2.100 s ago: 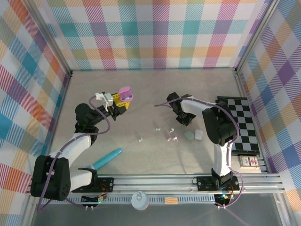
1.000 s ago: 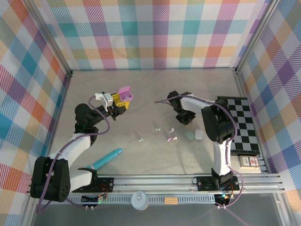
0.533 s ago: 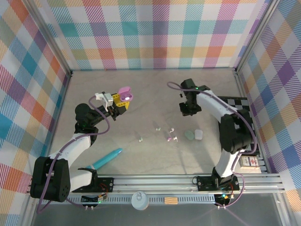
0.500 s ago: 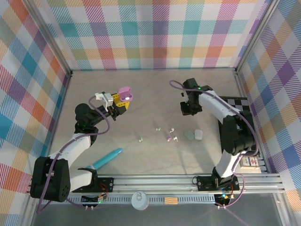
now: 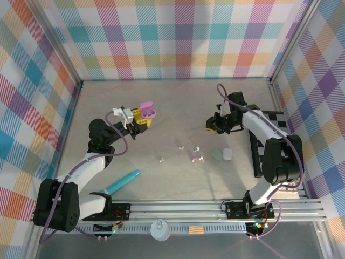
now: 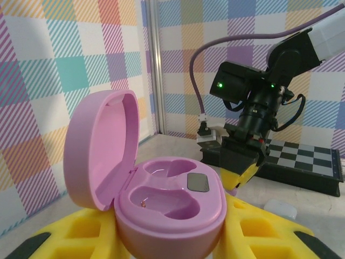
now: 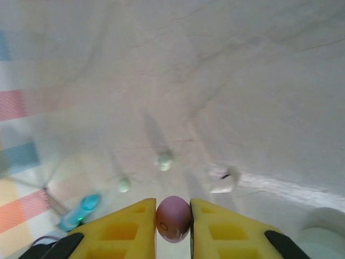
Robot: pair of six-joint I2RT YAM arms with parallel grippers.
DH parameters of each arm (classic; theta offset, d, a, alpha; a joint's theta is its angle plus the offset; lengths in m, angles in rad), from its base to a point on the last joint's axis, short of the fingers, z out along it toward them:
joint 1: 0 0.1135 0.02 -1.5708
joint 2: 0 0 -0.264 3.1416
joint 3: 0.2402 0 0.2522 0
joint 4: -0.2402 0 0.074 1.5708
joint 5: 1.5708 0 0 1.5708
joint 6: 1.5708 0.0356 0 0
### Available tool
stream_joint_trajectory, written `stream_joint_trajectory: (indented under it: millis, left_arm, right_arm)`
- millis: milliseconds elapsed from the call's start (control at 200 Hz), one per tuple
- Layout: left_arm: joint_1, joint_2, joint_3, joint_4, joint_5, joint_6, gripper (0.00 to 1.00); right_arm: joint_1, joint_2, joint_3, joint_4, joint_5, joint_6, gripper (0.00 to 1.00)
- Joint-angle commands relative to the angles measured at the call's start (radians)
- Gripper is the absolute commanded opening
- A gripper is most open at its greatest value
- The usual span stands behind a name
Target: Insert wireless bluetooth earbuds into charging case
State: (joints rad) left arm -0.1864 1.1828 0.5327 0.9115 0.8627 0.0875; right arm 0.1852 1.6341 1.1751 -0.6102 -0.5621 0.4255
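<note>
The purple earbud (image 7: 173, 220) is a tiny, rounded piece of hard plastic. It is probably almost weightless and stiff, and its glossy skin looks slick enough to twist or squirt out of a pinch. The right claw (image 7: 173, 209) has it nipped by the bulb between its yellow fingertips, with the jaws nearly closed. Which way the stem points cannot be told. A light hold across the bulb, leaving the stem end free to drop into a well, looks like the sound grip.

The charging case (image 6: 168, 200) is a pink-purple pebble with smooth curved sides, so it too may slip. Its hinged lid stands open, showing two moulded wells, both seemingly empty, and a small dark patch. The left claw (image 5: 142, 115) is clamped on the case's base, jaws set narrow, and holds it above the table (image 5: 178, 102).

The right claw hangs well apart from the left one, facing it. Loose earbuds (image 7: 165, 159), mint and pale, lie on the table below and ahead of the right claw.
</note>
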Motion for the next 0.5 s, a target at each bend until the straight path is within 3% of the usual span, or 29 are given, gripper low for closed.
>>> stream_joint_trajectory:
  millis: [0,370,495]
  left_arm:
    - [-0.018,0.007,0.018,0.003,0.005,0.029,0.29]
    - [-0.076,0.042,0.026,0.012,-0.005,0.039,0.29]
    - [-0.106,0.055,0.037,-0.024,-0.010,0.068,0.29]
  right_arm:
    - [-0.022,-0.042,-0.027,0.078,-0.154,0.087,0.20]
    - [-0.035,-0.063,-0.025,0.033,-0.216,0.118,0.20]
    - [-0.028,-0.078,0.006,-0.036,-0.210,0.057,0.21]
